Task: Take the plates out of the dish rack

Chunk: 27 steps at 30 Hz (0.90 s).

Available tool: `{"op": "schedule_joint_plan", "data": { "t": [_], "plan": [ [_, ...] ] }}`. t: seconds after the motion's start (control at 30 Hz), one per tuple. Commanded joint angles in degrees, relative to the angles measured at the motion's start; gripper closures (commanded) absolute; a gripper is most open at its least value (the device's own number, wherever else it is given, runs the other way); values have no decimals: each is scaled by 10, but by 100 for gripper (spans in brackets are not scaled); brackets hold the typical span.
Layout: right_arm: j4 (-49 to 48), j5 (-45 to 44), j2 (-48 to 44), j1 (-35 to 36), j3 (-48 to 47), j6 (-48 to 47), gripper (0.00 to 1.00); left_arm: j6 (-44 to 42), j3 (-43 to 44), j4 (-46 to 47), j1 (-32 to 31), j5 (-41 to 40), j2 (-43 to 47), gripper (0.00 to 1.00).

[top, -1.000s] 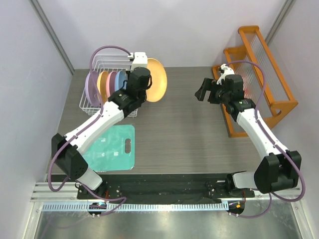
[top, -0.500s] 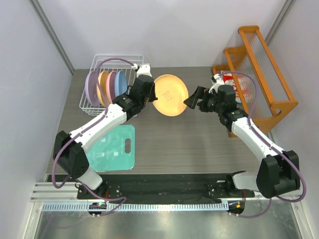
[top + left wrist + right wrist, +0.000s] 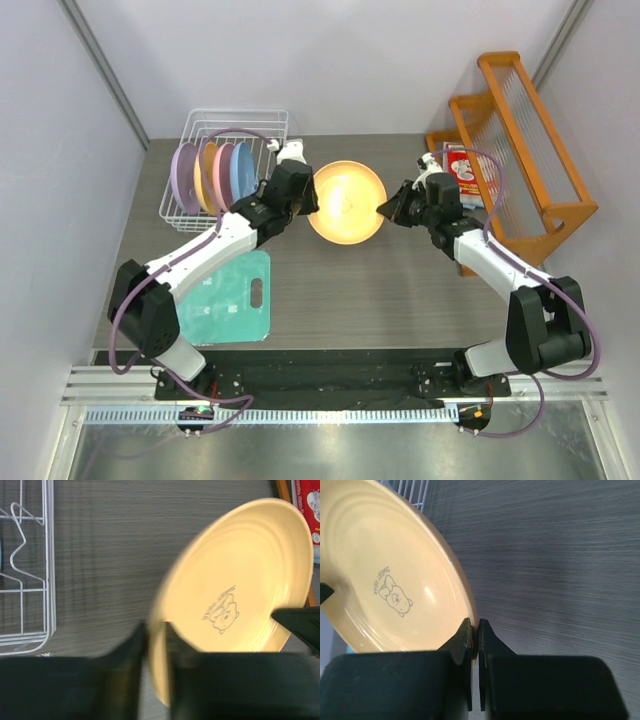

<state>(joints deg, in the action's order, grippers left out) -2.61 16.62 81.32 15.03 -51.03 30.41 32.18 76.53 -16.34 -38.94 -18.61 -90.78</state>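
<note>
Tabletop (image 3: 400,290) of grey woodgrain lies between pale walls (image 3: 400,60).

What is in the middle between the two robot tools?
The yellow plate. The top view shows the left tool letting go of one edge of it and the right tool pinching the opposite edge.

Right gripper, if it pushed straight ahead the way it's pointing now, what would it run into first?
The yellow plate: the right gripper is shut on its rim. Past the plate, roughly in line, the left gripper is letting go of the opposite rim, though depth is hard to judge.
</note>
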Motion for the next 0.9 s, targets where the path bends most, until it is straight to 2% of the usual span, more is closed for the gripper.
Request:
{"op": "schedule_joint_plan", "data": {
  "t": [0.0,0.03,0.07,0.23,0.37,0.57,0.7,0.8,0.83,0.87],
  "plan": [
    [22,-60,-41,5,3,-30,99,-6,-2,48,-4,-28,39,50],
    [49,-84,-53,5,4,-32,99,-11,-5,44,-3,-47,41,39],
    [61,-98,-61,5,8,-32,99,-27,-6,41,-3,-59,46,1],
    [149,-141,-74,2,22,-29,99,-87,-16,30,1,-161,69,0],
    [164,-164,-64,1,45,-24,99,-132,-28,40,24,-200,84,0],
    [176,-164,-29,0,67,-19,99,-165,-47,44,75,-223,91,1],
    [175,-207,-5,0,70,-24,99,-168,-71,69,103,-221,93,1],
    [175,-224,13,0,64,-26,92,-172,-75,81,118,-220,83,0],
    [176,-229,22,-1,59,-26,70,-173,-75,83,123,-218,81,2],
    [176,-229,25,-1,57,-27,59,-175,-75,87,126,-216,74,3]
  ]
}}
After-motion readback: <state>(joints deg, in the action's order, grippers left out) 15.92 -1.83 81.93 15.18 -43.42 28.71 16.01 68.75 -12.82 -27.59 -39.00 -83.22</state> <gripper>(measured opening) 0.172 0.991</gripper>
